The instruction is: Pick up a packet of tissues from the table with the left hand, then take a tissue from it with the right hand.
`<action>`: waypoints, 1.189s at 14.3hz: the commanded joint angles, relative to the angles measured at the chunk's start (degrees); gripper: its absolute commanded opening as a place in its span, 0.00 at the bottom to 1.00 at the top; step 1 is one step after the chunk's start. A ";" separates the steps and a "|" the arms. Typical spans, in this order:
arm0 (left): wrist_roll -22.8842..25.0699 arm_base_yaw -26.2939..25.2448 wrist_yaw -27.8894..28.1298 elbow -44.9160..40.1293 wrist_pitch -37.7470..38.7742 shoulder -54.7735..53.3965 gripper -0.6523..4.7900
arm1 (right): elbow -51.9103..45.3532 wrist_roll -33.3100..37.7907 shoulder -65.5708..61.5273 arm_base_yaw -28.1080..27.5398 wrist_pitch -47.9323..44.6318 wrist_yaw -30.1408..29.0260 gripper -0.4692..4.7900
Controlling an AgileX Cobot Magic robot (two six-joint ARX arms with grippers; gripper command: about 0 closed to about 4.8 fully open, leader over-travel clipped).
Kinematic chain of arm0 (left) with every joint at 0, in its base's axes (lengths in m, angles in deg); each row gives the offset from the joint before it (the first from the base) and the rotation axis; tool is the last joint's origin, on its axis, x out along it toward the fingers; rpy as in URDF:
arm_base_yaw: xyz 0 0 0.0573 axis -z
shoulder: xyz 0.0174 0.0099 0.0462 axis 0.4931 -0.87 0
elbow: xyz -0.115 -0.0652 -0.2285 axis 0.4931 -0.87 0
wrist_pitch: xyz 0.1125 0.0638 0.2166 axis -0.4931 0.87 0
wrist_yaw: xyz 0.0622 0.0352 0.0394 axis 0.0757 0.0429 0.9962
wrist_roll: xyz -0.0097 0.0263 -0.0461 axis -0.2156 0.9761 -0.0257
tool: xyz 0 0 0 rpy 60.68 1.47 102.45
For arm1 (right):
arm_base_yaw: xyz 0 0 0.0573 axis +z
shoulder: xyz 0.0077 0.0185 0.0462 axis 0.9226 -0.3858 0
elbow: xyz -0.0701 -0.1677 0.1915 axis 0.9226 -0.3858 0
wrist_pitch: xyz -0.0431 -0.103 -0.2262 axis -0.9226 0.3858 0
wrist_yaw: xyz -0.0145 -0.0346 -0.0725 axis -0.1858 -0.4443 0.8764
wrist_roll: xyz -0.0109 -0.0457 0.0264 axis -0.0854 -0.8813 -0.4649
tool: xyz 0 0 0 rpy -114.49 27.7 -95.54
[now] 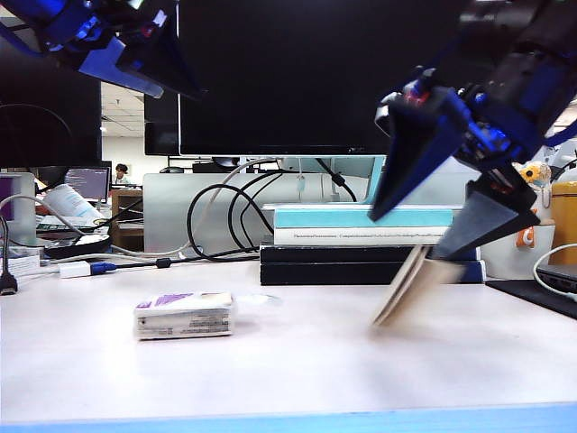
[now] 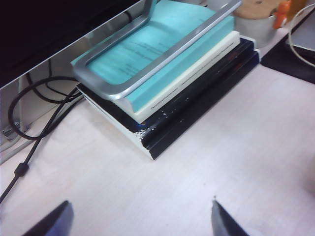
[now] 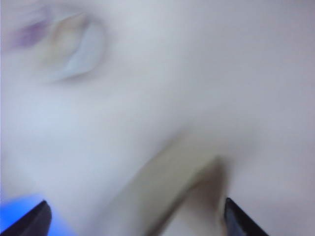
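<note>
the packet of tissues (image 1: 183,315) lies flat on the table (image 1: 297,370), left of the middle in the exterior view, purple label up and its printed side facing the camera, with a bit of clear wrap sticking out at its right end; nothing touches it. in the blurred right wrist view the same pack (image 3: 59,42) shows only as a pale smear with a purple patch, far from the fingertips. the tissue (image 1: 407,287) is off to the right of the pack, a beige-cream folded piece, blurred, tilted steeply with its lower edge at or just above the tabletop and its upper end by the lower finger of the right hand (image 1: 455,212); whether it still touches that finger cannot be told. in the right wrist view the tissue (image 3: 162,189) is a tan streak between the two finger tips, and the right hand (image 3: 142,219) has its fingers spread wide, closed on nothing. the left hand (image 1: 135,59) hangs high at the upper left of the exterior view, well apart from the pack; in its own wrist view the left hand (image 2: 138,219) shows its tips standing wide with bare table between them. behind are the stacked books (image 1: 361,244) under a monitor stand (image 2: 147,64), with black cables (image 1: 225,216) to the left.
</note>
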 commanded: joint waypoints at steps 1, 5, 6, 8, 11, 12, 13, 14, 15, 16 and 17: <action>-1.20 0.02 0.15 0.11 -1.73 0.98 0.80 | 0.77 -0.79 0.42 -0.68 2.73 0.04 1.00; -1.49 -0.02 3.76 -1.40 -5.05 7.04 0.80 | 1.95 -1.40 6.86 -0.70 -0.63 5.18 1.00; -2.10 -0.07 5.44 -3.98 -7.19 10.25 0.80 | 1.88 -1.42 10.82 -0.70 -3.87 9.99 1.00; -3.34 -1.95 10.38 -13.66 -11.43 18.25 0.80 | 0.50 -1.42 20.28 -0.70 -11.93 18.49 1.00; -10.29 -11.58 6.78 -21.62 -15.06 25.22 0.80 | -7.13 -1.38 29.42 -0.68 -23.30 21.86 1.00; -10.47 -14.01 4.39 -22.51 -15.08 26.95 0.80 | -9.38 -1.40 31.41 -0.68 -25.59 22.84 1.00; -10.91 -17.42 1.40 -23.47 -15.02 29.44 0.80 | -13.11 -1.68 34.51 -0.70 -29.31 24.79 1.00; -11.13 -24.04 -1.20 -24.09 -13.53 32.70 0.79 | -20.65 -4.26 40.46 -0.70 -37.07 25.79 0.74; -11.93 -28.76 -5.90 -24.09 -11.74 33.83 0.71 | -24.65 -4.39 44.74 -0.70 -40.41 26.27 0.61; -14.34 -33.73 -11.87 -24.09 -10.29 34.34 0.62 | -27.61 -4.35 48.35 -0.68 -42.36 28.15 0.60; -14.93 -35.15 -13.22 -24.09 -9.55 34.47 0.62 | -28.61 -4.15 49.44 -0.68 -43.15 28.83 0.59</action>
